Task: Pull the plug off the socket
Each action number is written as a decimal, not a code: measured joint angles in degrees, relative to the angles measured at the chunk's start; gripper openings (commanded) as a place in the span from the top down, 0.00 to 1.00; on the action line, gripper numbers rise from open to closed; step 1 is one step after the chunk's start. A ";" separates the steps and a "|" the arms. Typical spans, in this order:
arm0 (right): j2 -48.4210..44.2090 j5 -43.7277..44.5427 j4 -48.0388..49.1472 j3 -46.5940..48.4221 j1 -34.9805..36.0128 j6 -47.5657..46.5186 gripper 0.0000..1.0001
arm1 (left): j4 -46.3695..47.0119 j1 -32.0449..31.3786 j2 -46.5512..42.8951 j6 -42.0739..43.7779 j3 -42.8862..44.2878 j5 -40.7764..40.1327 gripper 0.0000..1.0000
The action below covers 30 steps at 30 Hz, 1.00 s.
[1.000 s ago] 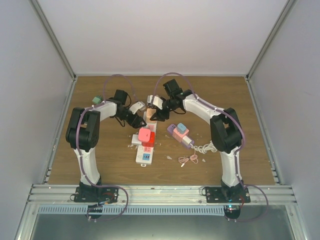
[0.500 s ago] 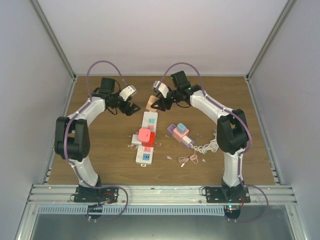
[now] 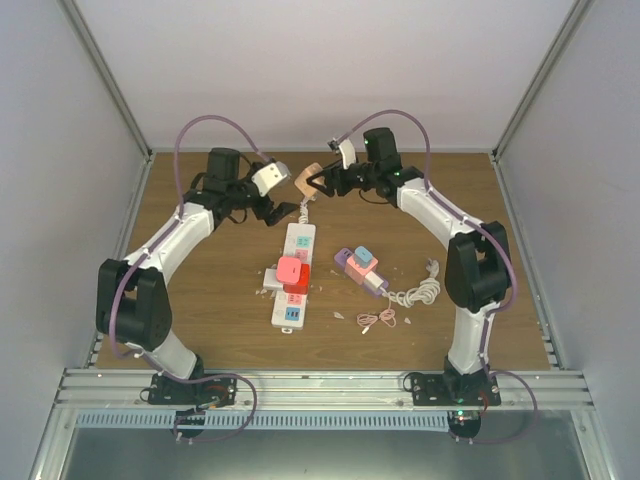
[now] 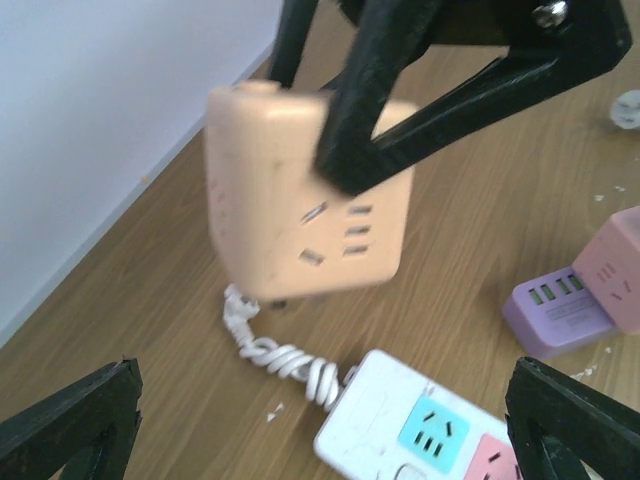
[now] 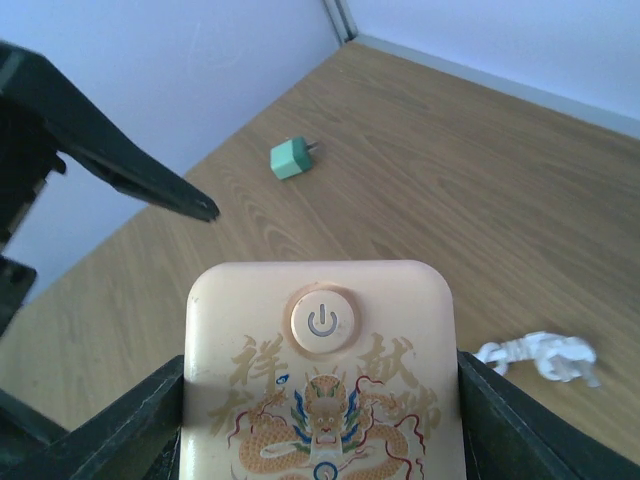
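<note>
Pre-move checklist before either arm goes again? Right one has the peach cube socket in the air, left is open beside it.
1. Right gripper grip on the peach plastic cube socket: ok, a finger on each side, cube off the table.
2. Left gripper open: ok, fingers wide apart, nothing between them.
3. Cube's slotted face: ok, no plug in the slots facing the left wrist camera; other faces cannot tell.
4. White coiled cord slack: cannot tell; it runs from under the cube to the white plastic power strip.
5. Red-pink block plug: not ok, sits on the strip, not yet pulled.
</note>
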 measured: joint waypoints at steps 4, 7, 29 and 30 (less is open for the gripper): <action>-1.97 -1.86 3.61 -3.78 0.07 5.77 0.83 | 1.11 -3.80 0.00 0.26 0.00 -2.91 0.01; -3.52 -3.04 6.38 -6.62 0.07 9.55 0.83 | 2.14 -5.97 0.00 0.22 0.02 -5.84 0.02; -7.10 -5.75 19.06 -15.26 0.04 23.47 0.74 | 2.60 -10.78 2.60 -0.98 4.31 -14.08 0.55; -7.10 -5.79 19.41 -15.50 0.04 23.74 0.66 | 2.47 -10.78 2.60 -0.96 4.31 -14.12 0.57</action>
